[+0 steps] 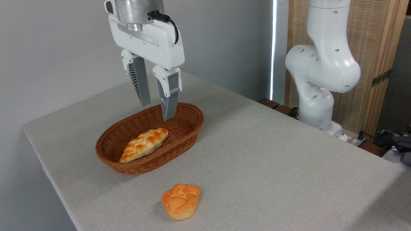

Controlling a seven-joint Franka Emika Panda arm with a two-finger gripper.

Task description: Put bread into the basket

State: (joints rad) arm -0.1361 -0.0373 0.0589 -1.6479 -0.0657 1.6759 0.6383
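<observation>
The counter (pixel 273 154) is covered in a pale grey cloth and runs from the left edge toward the lower right. On its left part stands the basket (pixel 109 150), an oval of reddish-brown wicker with a braided rim, set at a slant with its far end toward the right. The bread (pixel 144 145), a braided golden loaf with browned ridges and pointed ends, lies inside the basket on the near side, lengthwise along it, its lower-left tip close against the inner wall. Above the far end of the basket hangs the tool (pixel 158 112), pointing downward; its two grey ribbed fingers (pixel 140 84) stand apart with a clear gap between them and hold nothing. The tips are behind the loaf and not touching it; the right-hand tip shows in front of the basket's far rim. In front of the basket, well apart from it, a round orange bun (pixel 180 200) sits on the cloth near the front edge. At the right, behind the counter, stands the white arm base (pixel 321 77), before a wooden screen (pixel 379 41).
</observation>
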